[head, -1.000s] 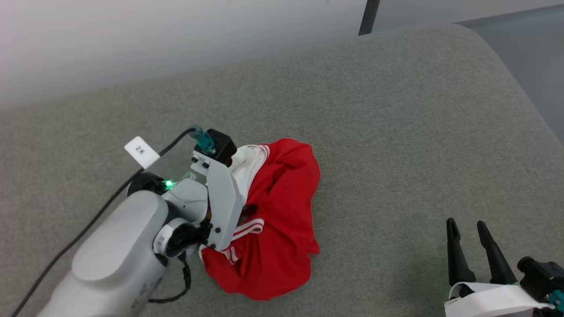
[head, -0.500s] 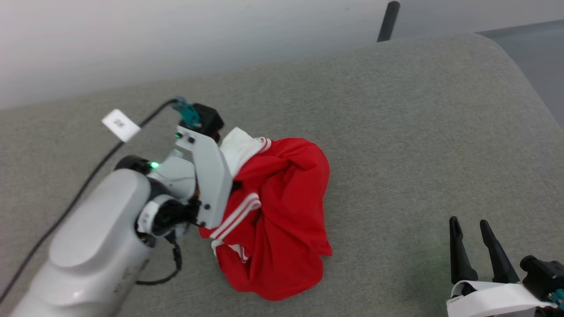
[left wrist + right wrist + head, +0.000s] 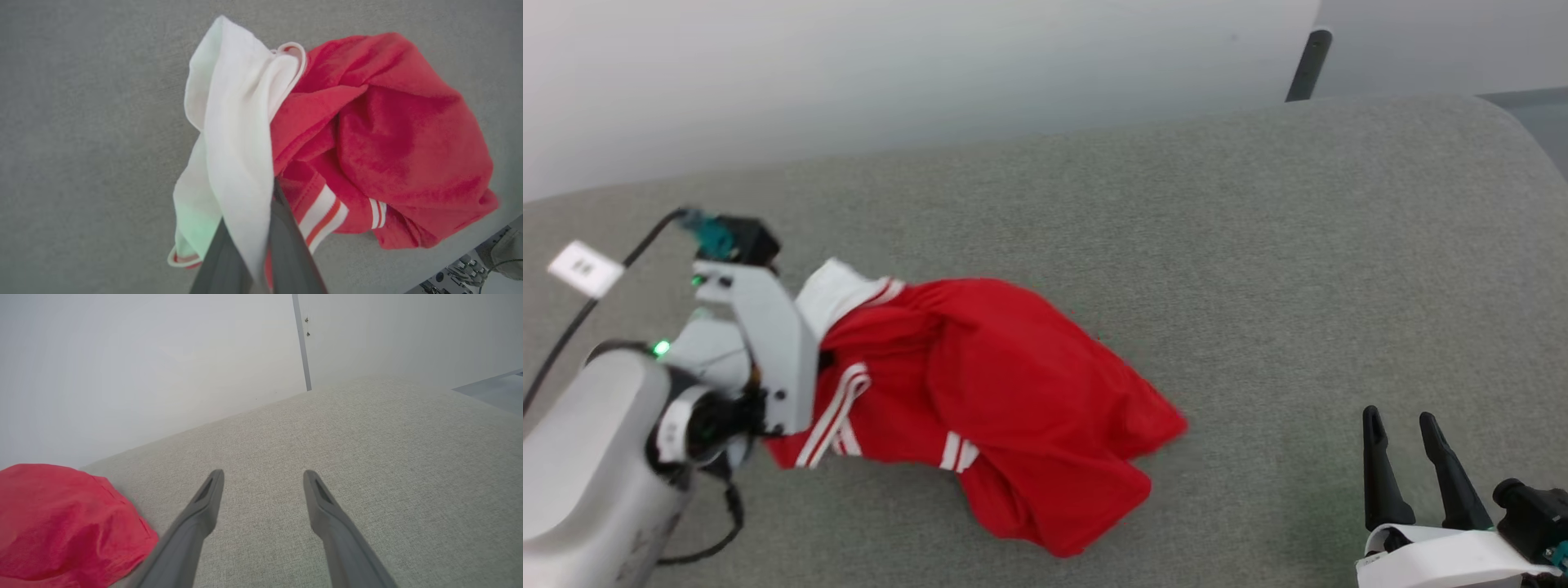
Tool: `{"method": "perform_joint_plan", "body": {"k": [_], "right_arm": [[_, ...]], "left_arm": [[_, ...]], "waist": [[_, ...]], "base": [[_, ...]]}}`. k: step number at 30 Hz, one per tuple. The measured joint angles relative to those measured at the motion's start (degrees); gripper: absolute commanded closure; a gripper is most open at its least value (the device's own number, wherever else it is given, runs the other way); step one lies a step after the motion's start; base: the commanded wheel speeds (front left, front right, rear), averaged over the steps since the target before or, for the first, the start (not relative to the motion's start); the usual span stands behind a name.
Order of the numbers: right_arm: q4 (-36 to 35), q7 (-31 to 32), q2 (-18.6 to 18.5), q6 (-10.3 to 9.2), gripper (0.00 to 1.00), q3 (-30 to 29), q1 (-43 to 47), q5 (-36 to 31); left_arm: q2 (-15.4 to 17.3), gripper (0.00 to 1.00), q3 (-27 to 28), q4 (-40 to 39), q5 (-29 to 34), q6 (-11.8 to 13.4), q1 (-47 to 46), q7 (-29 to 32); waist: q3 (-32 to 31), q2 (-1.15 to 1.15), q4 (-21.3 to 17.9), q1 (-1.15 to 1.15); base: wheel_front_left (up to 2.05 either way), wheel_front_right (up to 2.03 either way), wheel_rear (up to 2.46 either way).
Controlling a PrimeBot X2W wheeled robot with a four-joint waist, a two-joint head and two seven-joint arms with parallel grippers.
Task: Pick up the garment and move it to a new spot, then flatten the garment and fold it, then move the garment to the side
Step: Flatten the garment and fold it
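- On your left side, the left pincer (image 3: 270,195) is clamped on the white panel of the garment (image 3: 996,392).
- You see its red bulk stretched across the grey fabric surface (image 3: 1258,245) toward the right.
- Your right pincer (image 3: 1400,418) stands well apart from it, fingers spread, gripping nothing.

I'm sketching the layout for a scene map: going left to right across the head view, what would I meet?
In order: left arm → red garment → dark post at the far edge → right gripper.
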Motion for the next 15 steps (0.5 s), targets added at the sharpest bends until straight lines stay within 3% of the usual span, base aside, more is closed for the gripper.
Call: {"method": "perform_joint_plan", "body": {"k": [11, 12, 13, 15], "right_arm": [[0.1, 0.0, 0.0, 0.00, 0.00, -0.3, 0.1, -0.1], [0.1, 0.0, 0.0, 0.00, 0.00, -0.3, 0.1, -0.1], [0.2, 0.0, 0.0, 0.00, 0.00, -0.3, 0.1, -0.1], [0.4, 0.0, -0.1, 0.00, 0.00, -0.4, 0.1, -0.1]], "left_arm": [[3.3, 1.00, 2.0, 6.6, -0.1, 3.3, 7.3, -2.8], [3.3, 0.96, 2.0, 7.2, -0.1, 3.3, 7.7, -3.1], [3.1, 0.84, 1.8, 7.6, -0.1, 3.2, 7.9, -3.1], [2.7, 0.48, 1.7, 7.8, -0.1, 3.1, 7.8, -3.3]], "waist": [[-0.3, 0.00, 1.6, 0.00], [-0.3, 0.00, 1.7, 0.00], [-0.4, 0.00, 1.8, 0.00], [-0.8, 0.00, 2.0, 0.00]], "base": [[0.00, 0.00, 0.00], [0.00, 0.00, 0.00], [0.00, 0.00, 0.00], [0.00, 0.00, 0.00]]}}
